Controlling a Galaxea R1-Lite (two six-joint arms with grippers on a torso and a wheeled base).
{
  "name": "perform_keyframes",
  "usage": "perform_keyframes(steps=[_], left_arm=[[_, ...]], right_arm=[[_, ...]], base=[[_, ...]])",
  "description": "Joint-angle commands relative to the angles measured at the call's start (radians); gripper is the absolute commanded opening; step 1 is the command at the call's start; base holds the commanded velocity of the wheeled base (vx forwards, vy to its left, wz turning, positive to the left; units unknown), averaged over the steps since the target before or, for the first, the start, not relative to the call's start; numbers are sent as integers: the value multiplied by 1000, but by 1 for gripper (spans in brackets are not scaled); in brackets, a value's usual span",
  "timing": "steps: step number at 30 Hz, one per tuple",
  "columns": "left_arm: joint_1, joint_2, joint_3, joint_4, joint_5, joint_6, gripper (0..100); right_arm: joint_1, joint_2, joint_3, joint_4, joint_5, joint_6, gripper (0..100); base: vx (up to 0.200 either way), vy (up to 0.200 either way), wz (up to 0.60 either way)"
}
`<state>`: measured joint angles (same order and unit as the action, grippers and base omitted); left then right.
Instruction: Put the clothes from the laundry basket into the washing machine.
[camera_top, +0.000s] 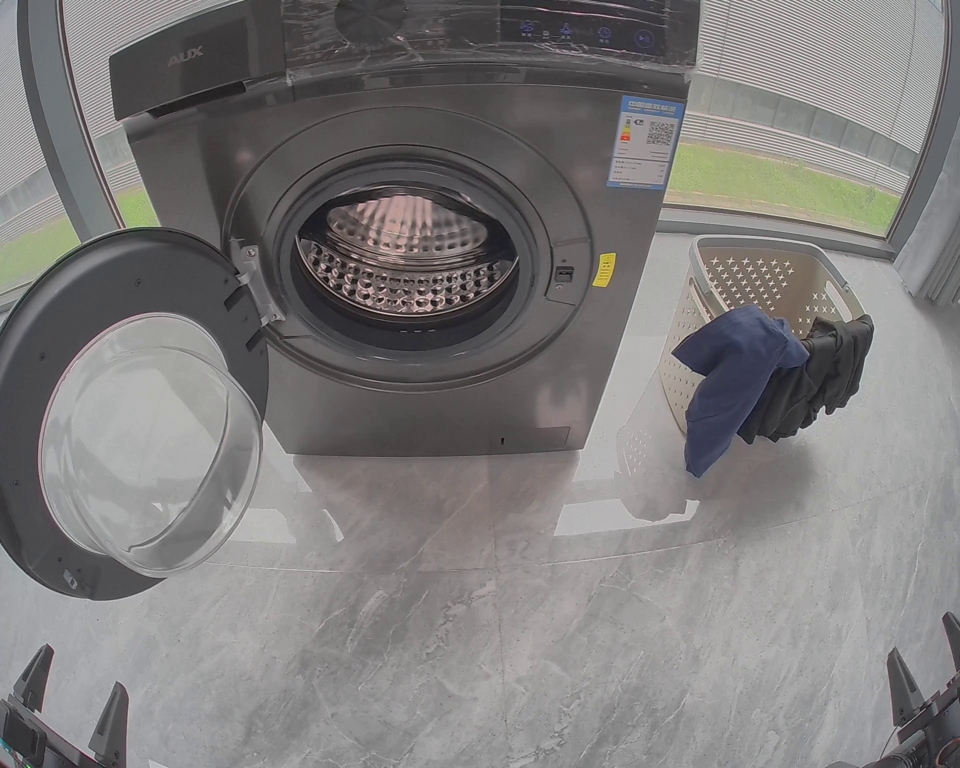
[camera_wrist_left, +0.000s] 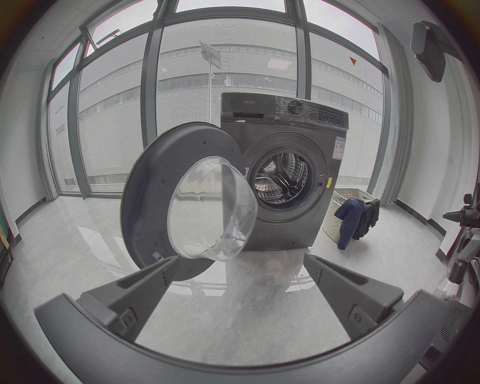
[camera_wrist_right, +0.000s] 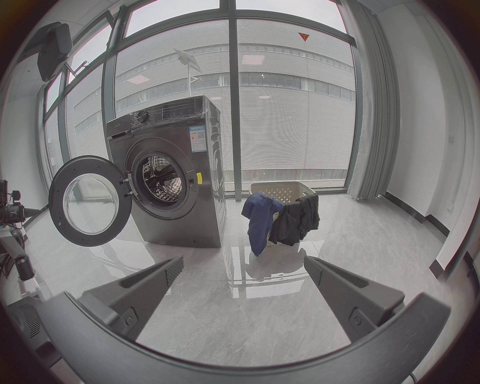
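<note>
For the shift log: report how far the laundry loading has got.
Done: the washing machine door stands open, and the drum looks empty. In hand: nothing; the left gripper and right gripper are open, low, well short of the laundry basket. Left: the blue garment and the dark garment, both draped over its rim, must go into the drum.

1. The washing machine (camera_top: 420, 130) stands with its door (camera_top: 130, 420) swung wide to the left, baring the drum (camera_top: 405, 255).
2. To its right, a laundry basket (camera_top: 765, 280) sits on the floor (camera_top: 500, 640).
3. A blue garment (camera_top: 735, 385) and a dark garment (camera_top: 820, 380) hang over its front rim.
4. The left tool (camera_top: 78, 680) and right tool (camera_top: 922, 640) hover low, fingers apart.
</note>
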<state>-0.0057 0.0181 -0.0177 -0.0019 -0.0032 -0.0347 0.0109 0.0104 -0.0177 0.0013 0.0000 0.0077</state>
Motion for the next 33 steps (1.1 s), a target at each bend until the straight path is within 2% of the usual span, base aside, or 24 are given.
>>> perform_keyframes(steps=[1,20,33], left_arm=[[0,-18,18,-1,0,-1,100],[0,-18,18,-1,0,-1,100],[0,-18,18,-1,5,1,100]], right_arm=[[1,-10,16,0,0,0,100],[1,-10,16,0,0,0,100],[0,-10,16,0,0,0,100]], base=[[0,0,0],[0,0,0],[0,-200,0]])
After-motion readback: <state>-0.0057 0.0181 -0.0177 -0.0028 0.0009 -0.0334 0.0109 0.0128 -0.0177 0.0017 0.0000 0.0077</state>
